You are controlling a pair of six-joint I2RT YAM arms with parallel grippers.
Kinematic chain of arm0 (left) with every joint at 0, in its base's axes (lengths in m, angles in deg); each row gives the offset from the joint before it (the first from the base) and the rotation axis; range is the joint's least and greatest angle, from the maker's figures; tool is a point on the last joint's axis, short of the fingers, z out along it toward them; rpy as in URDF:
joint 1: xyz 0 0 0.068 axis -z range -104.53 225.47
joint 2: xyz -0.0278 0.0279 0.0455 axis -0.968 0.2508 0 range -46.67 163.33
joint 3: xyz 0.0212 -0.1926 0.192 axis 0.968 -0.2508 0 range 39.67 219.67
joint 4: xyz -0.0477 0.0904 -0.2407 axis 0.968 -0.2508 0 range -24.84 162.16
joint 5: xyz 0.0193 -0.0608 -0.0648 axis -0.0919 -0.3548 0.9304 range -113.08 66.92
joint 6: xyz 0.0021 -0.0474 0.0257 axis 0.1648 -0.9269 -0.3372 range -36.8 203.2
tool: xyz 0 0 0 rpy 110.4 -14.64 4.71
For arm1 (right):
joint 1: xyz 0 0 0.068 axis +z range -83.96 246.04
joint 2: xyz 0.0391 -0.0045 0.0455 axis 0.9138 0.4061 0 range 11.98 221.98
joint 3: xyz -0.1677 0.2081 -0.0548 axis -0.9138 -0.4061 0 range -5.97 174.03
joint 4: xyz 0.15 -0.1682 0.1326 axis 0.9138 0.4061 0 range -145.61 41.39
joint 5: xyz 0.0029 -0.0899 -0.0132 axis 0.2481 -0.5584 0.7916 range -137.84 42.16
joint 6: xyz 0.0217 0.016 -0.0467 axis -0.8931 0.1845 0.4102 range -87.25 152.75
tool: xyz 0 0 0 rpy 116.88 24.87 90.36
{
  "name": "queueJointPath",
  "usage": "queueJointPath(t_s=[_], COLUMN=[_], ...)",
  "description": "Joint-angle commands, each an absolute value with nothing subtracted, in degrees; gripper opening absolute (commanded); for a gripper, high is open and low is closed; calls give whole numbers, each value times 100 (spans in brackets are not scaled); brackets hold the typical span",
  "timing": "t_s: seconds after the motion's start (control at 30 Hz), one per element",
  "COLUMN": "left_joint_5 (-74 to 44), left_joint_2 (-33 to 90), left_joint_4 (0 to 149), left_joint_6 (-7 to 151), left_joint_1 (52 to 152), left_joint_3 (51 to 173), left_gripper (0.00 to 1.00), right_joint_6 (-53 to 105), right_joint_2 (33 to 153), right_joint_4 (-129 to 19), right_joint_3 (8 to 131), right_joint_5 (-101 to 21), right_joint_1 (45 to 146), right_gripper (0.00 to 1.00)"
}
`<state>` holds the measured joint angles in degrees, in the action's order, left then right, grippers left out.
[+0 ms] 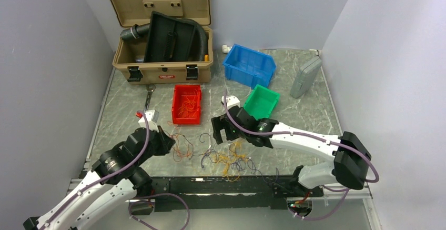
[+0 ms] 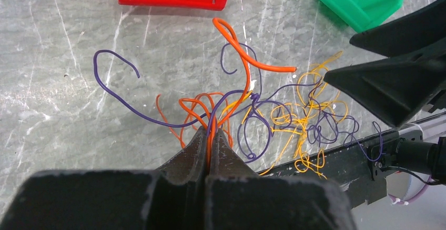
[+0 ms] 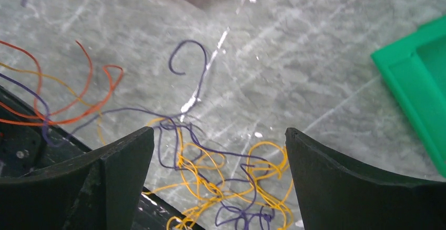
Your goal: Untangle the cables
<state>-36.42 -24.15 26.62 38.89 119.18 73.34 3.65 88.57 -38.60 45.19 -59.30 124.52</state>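
Observation:
The cables (image 1: 226, 159) are a loose tangle of thin orange, yellow and purple wires on the marble table near its front edge. In the left wrist view my left gripper (image 2: 211, 133) is shut on orange and purple strands (image 2: 231, 90) of the tangle; from above the left gripper (image 1: 169, 140) sits at the tangle's left end. My right gripper (image 1: 223, 135) is open and empty, hovering over the yellow and purple wires (image 3: 231, 172), which lie between its fingers (image 3: 126, 156) in the right wrist view.
A red bin (image 1: 186, 103) holding more thin wires stands behind the tangle. A green bin (image 1: 261, 102), a blue bin (image 1: 249, 65) and a grey case (image 1: 305, 77) are to the right. A tan toolbox (image 1: 163, 35) with a black hose is at the back. A black rail (image 1: 221, 183) runs along the front edge.

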Motion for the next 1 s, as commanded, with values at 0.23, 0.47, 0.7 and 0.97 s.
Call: queueJointPath(t_s=[0.23, 0.47, 0.7, 0.97], left_joint_5=[-3539, -3549, -3589, -3916], left_joint_2=[-2180, -2170, -2173, -2298], left_joint_4=[2903, 2856, 2850, 2771], left_joint_6=[4037, 4058, 4076, 3550], left_joint_1=[11927, 11928, 11931, 11929], left_joint_3=[7595, 7632, 7606, 7329], left_gripper=[0, 0, 0, 0], right_joint_6=[860, 868, 854, 871], right_joint_2=[9597, 9914, 8851, 7094], right_joint_4=[-4421, -4583, -3751, -2381], right_joint_3=[4418, 4536, 5103, 6307], right_joint_5=[-4825, -4595, -4919, -6022], right_joint_1=[12457, 12458, 12457, 12463], right_gripper=[92, 3, 0, 0])
